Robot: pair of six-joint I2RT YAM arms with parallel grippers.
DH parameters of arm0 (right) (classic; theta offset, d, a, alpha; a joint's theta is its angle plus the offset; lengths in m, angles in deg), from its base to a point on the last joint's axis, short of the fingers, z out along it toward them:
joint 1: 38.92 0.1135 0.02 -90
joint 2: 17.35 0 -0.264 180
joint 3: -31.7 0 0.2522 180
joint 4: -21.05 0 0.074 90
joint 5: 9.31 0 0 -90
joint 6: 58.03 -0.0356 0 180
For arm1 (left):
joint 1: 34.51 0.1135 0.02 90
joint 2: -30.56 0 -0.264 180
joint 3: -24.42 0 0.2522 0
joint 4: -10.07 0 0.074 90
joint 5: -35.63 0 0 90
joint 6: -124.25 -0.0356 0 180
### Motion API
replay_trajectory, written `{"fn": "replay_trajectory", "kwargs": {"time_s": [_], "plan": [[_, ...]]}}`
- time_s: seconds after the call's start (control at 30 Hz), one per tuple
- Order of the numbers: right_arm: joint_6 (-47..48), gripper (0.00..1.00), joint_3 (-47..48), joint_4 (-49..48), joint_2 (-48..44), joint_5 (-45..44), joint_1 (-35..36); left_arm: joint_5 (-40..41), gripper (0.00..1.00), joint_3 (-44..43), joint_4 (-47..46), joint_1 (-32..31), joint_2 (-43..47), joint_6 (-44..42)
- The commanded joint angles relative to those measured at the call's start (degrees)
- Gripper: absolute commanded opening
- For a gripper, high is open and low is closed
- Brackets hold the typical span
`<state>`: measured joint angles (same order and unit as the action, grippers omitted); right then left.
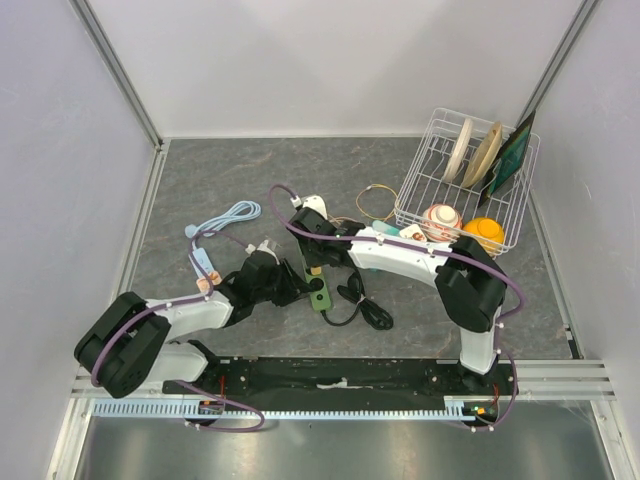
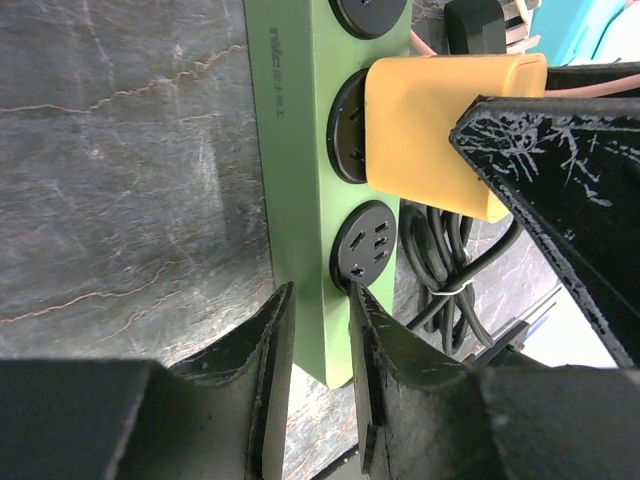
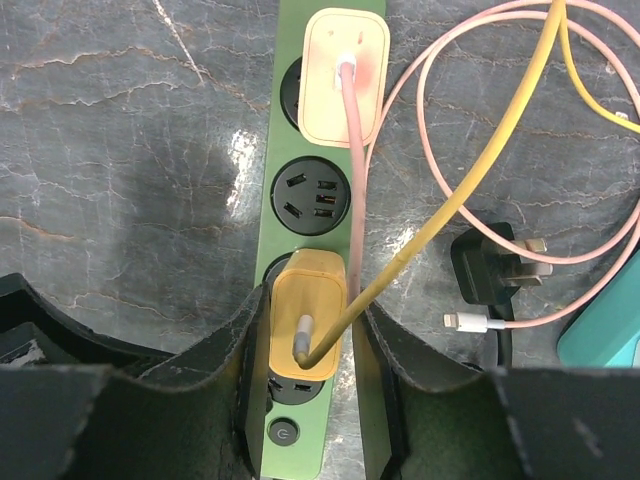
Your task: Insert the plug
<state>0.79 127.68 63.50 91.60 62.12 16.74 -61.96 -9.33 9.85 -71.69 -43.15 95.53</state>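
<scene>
Plug (image 3: 308, 300), yellow, clamped between the fingers of the right gripper (image 3: 310, 312), pressed against a socket of the green power strip (image 2: 300, 150) straight ahead of the wrist; fully seated or not, cannot tell. Left gripper (image 2: 320, 295) apparently pinched shut across the strip's end. Likely trouble: prongs jamming under a skewed push, strip sliding out of that pinch, stiff yellow cable (image 3: 470, 170) twisting the plug. Prongs aimed away from the wrist into the strip; long side lying along the strip
</scene>
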Motion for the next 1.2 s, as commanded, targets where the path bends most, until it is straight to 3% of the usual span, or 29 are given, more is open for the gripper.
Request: {"fn": "replay_trajectory", "kwargs": {"time_s": [0.0,0.37,0.7,0.83,0.93,0.97,1.17], "plan": [[2.96,0.00,-5.56,-0.21,2.32,3.71,2.17,-0.58,0.34,0.65,-3.25,0.01,-3.01,2.18],[-1.78,0.00,-20.77,-5.66,-1.28,8.72,2.79,-0.05,0.30,2.15,-3.87,0.01,-3.02,3.85],[-3.01,0.00,-24.21,-7.59,-1.54,12.15,0.50,0.56,0.29,2.41,-2.64,0.01,-1.61,4.47],[-1.87,0.00,-23.24,-8.38,-5.05,10.14,0.42,2.14,0.34,1.10,-0.09,0.01,1.54,3.68],[-0.47,0.20,-20.70,-8.91,-8.83,8.29,0.42,5.64,0.40,-1.44,5.61,0.01,6.03,1.22],[-0.20,0.32,-18.69,-8.82,-10.14,7.94,0.42,6.53,0.41,-2.24,8.50,0.10,8.30,0.52],[1.03,0.64,-10.51,-8.56,-14.36,5.21,0.24,13.65,0.48,-8.48,19.06,0.19,15.61,-5.63]]}}
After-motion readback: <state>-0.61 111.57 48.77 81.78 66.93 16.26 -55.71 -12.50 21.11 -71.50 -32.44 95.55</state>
